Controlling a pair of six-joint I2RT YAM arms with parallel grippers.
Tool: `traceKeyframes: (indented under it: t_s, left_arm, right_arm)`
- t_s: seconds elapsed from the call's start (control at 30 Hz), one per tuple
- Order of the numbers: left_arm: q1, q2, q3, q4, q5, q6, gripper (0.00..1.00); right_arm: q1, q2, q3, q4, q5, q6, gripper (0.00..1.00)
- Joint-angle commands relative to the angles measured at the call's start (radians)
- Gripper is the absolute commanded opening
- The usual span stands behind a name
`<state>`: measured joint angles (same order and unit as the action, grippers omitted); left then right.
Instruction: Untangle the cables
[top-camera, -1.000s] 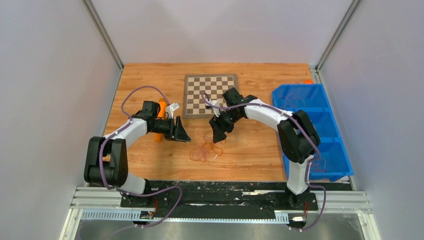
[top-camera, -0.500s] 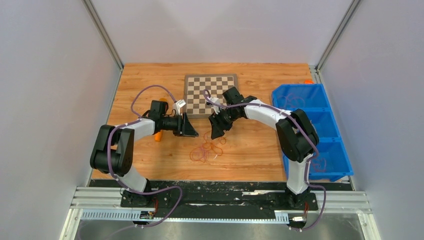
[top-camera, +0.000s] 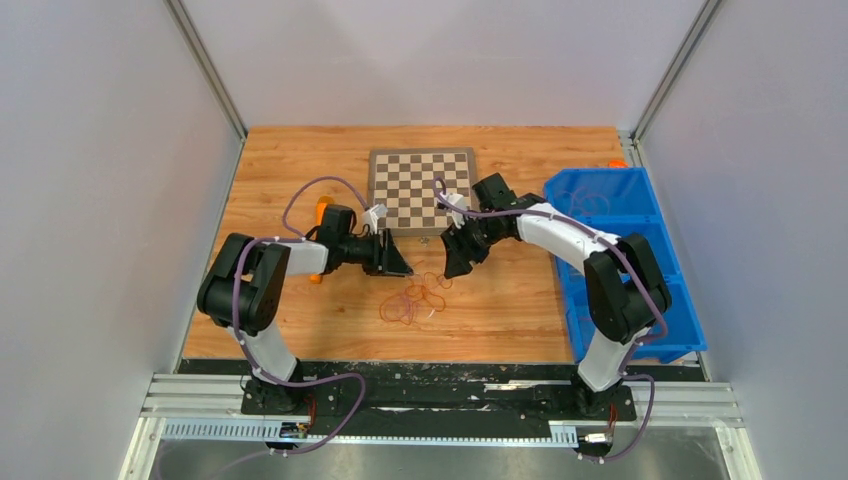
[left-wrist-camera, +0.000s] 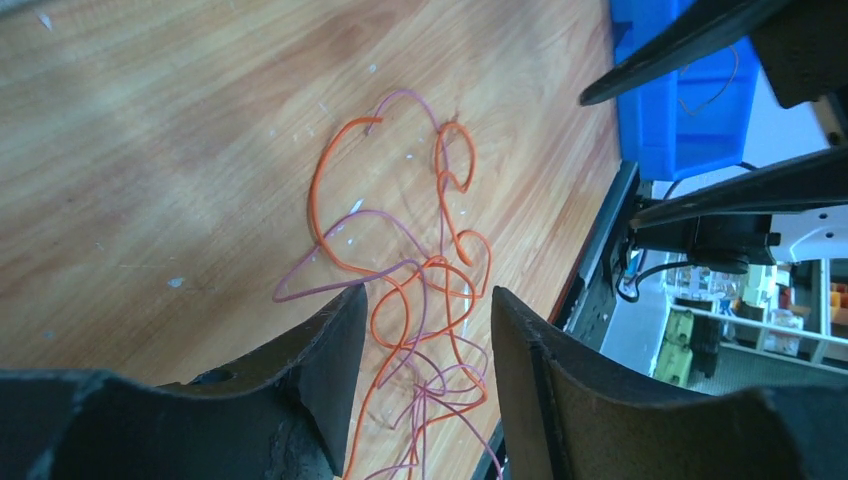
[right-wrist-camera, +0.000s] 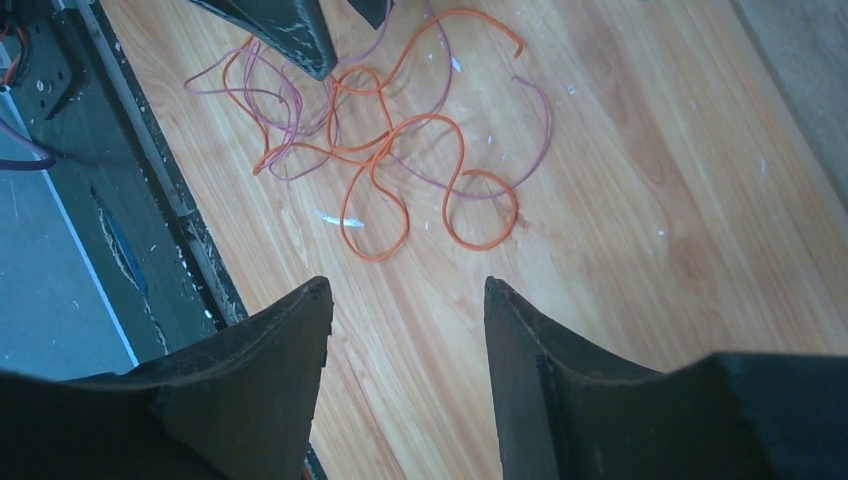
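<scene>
The cables (top-camera: 413, 299) are thin orange and pale purple wires, tangled in small loops on the wooden table between the two arms. My left gripper (top-camera: 399, 264) stands open just left of and behind the tangle. In the left wrist view the cables (left-wrist-camera: 432, 264) lie on the wood under the gap of the left gripper (left-wrist-camera: 427, 292), and nothing is pinched. My right gripper (top-camera: 457, 264) is open to the right of the tangle. In its own view the right gripper (right-wrist-camera: 405, 285) frames bare wood, with the cables (right-wrist-camera: 345, 148) farther ahead.
A chessboard (top-camera: 421, 188) lies behind the grippers. A blue compartment bin (top-camera: 622, 262) stands along the right edge. An orange cylinder (top-camera: 322, 208) shows partly behind the left arm. The table's front edge and black rail (top-camera: 440, 372) run just beyond the cables.
The left gripper has moved right, up to the tangle. The right gripper has shifted a little to the right. The cables lie as before.
</scene>
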<state>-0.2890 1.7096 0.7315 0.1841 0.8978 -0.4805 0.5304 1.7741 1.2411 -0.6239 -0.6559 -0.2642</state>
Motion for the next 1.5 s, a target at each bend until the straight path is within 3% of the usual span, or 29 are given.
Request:
traceKeyframes:
  t_s: [0.0,0.17,0.37,0.43,0.57,0.67,0.8,1.0,1.1,1.3,1.47]
  left_arm:
    - [-0.041,0.043,0.027,0.071,-0.003,-0.021,0.56]
    - [-0.072,0.031,0.053,0.074,0.021,-0.008,0.44]
    - [-0.079,-0.052,0.096,-0.033,0.046,0.054,0.07]
    - [-0.081,-0.118,0.117,-0.081,0.047,0.081,0.00]
    - [-0.079,-0.253,0.193,-0.154,0.045,0.068,0.00]
    - [-0.078,-0.326,0.229,-0.170,0.025,-0.020,0.00]
    - [-0.079,-0.364,0.263,-0.168,0.019,-0.111,0.00]
    - [-0.079,-0.390,0.307,-0.100,0.045,-0.214,0.00]
    - [-0.078,-0.414,0.346,-0.092,0.064,-0.235,0.00]
    - [-0.027,-0.463,0.507,-0.155,0.091,-0.150,0.00]
    - [0.069,-0.453,0.629,-0.031,0.188,-0.268,0.00]
  right_arm:
    - [-0.002,-0.062,-0.047,-0.007,-0.017,-0.019,0.57]
    - [-0.008,-0.103,-0.076,-0.007,-0.012,-0.038,0.58]
    - [-0.027,-0.171,-0.091,0.001,-0.034,-0.080,0.60]
    - [-0.036,-0.200,-0.089,0.024,-0.061,-0.073,0.63]
    - [-0.039,-0.284,-0.119,0.166,-0.149,-0.002,0.78]
    - [-0.030,-0.361,-0.185,0.418,-0.177,0.165,0.86]
    - [0.039,-0.392,-0.211,0.743,-0.093,0.281,0.91]
    - [0.153,-0.261,-0.151,0.896,0.064,0.300,0.93]
    - [0.175,-0.200,-0.151,0.938,0.101,0.285,0.85]
    - [0.175,-0.197,-0.252,0.961,0.127,0.269,0.53]
    - [0.175,-0.179,-0.290,0.954,0.096,0.274,0.33]
